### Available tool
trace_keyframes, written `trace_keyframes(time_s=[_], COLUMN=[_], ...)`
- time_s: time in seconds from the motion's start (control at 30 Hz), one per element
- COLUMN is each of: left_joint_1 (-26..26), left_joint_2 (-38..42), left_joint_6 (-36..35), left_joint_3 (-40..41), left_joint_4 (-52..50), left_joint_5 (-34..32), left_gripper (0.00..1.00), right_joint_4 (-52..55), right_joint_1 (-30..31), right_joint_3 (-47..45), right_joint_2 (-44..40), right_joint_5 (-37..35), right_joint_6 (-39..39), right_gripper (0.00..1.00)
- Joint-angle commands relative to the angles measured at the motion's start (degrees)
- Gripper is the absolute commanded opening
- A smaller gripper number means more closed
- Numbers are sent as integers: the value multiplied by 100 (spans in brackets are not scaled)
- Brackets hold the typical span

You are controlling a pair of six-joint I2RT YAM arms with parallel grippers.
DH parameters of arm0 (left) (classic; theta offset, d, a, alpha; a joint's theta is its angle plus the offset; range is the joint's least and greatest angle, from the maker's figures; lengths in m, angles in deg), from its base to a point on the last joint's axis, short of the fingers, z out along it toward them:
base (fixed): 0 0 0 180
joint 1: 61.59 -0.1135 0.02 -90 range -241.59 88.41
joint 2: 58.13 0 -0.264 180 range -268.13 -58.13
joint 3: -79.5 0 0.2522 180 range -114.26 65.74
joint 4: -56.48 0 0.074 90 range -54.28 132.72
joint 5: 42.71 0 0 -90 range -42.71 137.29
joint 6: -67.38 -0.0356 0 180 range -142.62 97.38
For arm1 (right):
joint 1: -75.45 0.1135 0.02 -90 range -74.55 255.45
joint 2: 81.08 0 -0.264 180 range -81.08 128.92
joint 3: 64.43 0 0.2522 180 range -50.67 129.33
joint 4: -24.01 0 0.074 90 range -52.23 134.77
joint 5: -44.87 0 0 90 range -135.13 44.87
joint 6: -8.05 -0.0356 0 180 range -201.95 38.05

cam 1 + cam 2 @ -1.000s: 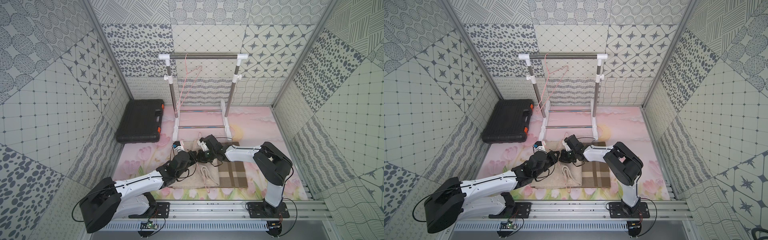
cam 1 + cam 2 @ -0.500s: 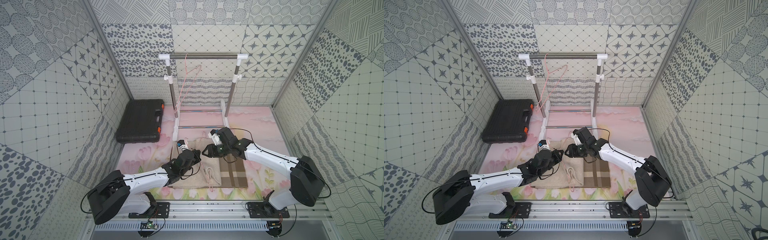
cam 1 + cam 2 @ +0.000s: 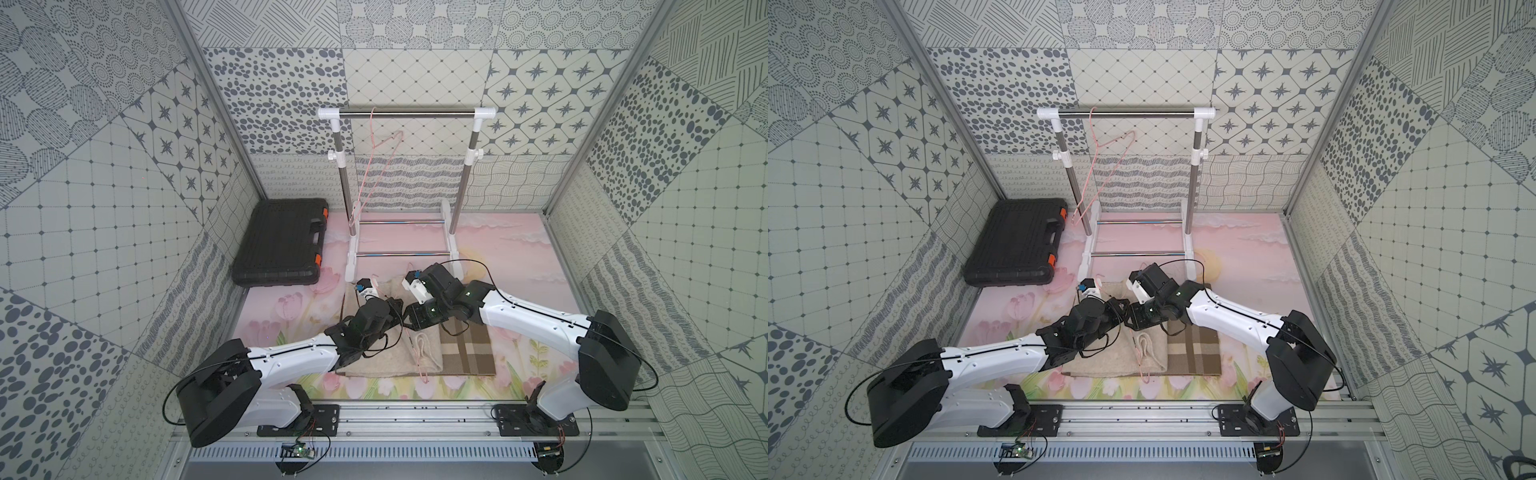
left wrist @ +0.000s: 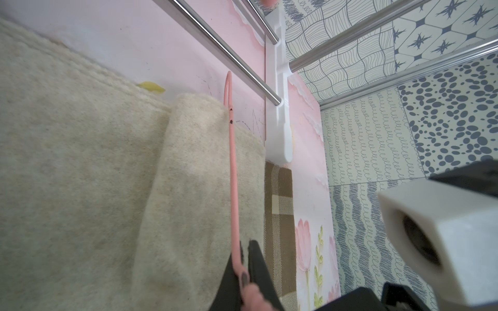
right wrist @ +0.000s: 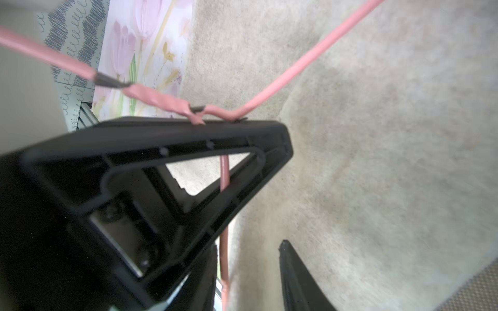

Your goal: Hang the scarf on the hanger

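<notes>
The scarf [image 3: 386, 361], cream with a brown plaid end [image 3: 465, 353], lies flat on the table in both top views [image 3: 1100, 357]. A pink wire hanger [image 3: 420, 357] lies on it, with a rolled cream fold [image 4: 188, 167] beside its wire [image 4: 234, 175]. My left gripper [image 4: 245, 247] is shut on the hanger near its twisted neck [image 5: 167, 101]. My right gripper [image 5: 248, 250] is open just beside the left gripper [image 3: 398, 309], and the hanger's wire passes between its jaws close to one finger. In a top view the right gripper [image 3: 1133, 320] meets the left over the scarf.
A white and steel clothes rack [image 3: 407, 113] stands at the back, with a second pink hanger [image 3: 380, 166] hooked on its top bar. A black tool case [image 3: 282, 245] lies at the back left. Patterned walls close in on three sides.
The right gripper has opened, and its arm swung out to the right and came back beside the left gripper. The left gripper has stayed shut on the hanger.
</notes>
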Motion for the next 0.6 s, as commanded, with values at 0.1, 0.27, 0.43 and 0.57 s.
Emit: trace_keyframes(time_s=[0.1, 0.27, 0.43, 0.57], left_joint_1=[84, 108, 106, 110], left_joint_2=[-93, -53, 4, 34], left_joint_6=[-4, -1, 0, -20], left_joint_3=[-78, -71, -29, 35], left_joint_4=[292, 347, 426, 483], left_joint_5=[88, 97, 93, 132], left_gripper=[0, 0, 1, 18], right_joint_4=[-514, -689, -785, -806], right_joint_1=[92, 155, 162, 134], right_joint_3=[217, 237, 166, 64], right_joint_2=[406, 583, 556, 481], right_joint_5=[-127, -196, -251, -362], right_joint_6=[67, -40, -146, -210], right_gripper=[32, 23, 2, 0])
